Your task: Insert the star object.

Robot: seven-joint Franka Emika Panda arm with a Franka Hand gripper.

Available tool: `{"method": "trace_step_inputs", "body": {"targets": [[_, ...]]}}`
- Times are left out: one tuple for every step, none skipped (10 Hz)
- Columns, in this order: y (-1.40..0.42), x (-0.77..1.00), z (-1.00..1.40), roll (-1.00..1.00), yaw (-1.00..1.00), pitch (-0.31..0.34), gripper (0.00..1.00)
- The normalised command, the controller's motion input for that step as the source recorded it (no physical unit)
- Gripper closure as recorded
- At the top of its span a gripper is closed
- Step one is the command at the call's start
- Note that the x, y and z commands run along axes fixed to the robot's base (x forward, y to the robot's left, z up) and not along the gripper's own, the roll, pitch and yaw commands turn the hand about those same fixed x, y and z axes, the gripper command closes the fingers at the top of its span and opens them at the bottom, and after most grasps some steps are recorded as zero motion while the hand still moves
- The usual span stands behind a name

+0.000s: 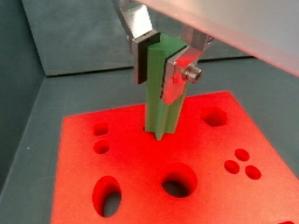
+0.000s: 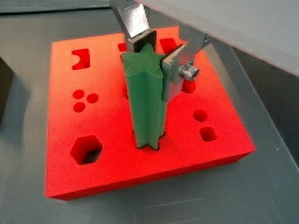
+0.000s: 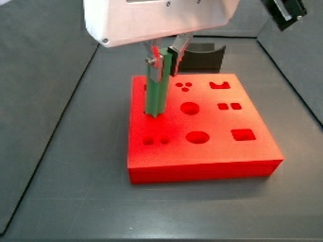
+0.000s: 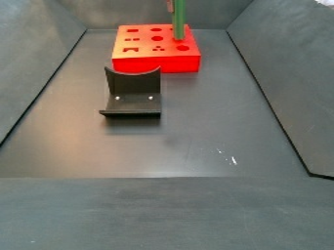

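Observation:
The star object [image 2: 145, 101] is a long bright green peg with a star-shaped end, and it stands upright. My gripper [image 2: 158, 59] is shut on its upper part, silver fingers [image 1: 177, 74] on two opposite sides. The peg's lower end [image 1: 158, 131] meets the top of the red block [image 1: 140, 175], near the block's middle-left in a side view [image 3: 153, 95]. The dark edge of a hole shows around the peg's tip. The gripper [image 3: 164, 59] hangs over the block. In a side view the peg, the block, the gripper and the dark curved holder show.
The red block has several shaped holes: round [image 3: 190, 109], square [image 3: 241, 135], hexagonal [image 2: 86, 150]. A dark grey curved holder [image 4: 131, 93] stands on the dark floor in front of the block, and it also shows in a side view [image 3: 202, 54]. Dark walls enclose the floor.

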Motion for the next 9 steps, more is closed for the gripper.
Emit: {"method": "trace_step_inputs", "body": {"targets": [[0.0, 0.46, -0.63, -0.13, -0.17, -0.12, 1.0], [0.0, 0.37, -0.67, -0.07, -0.23, -0.104, 1.0], [0.1, 0.01, -0.76, -0.02, -0.12, -0.13, 1.0], [0.11, -0.01, -0.87, -0.02, -0.08, -0.174, 1.0], [0.0, -0.19, -0.77, 0.12, -0.08, -0.229, 1.0], [0.0, -0.25, -0.76, 0.13, -0.05, -0.229, 1.0], [0.0, -0.4, -0.8, 0.14, 0.0, -0.209, 1.0], [-0.04, -0.44, -0.88, 0.08, 0.0, -0.209, 1.0], [-0.07, -0.4, -0.85, 0.03, 0.0, -0.226, 1.0]]}}
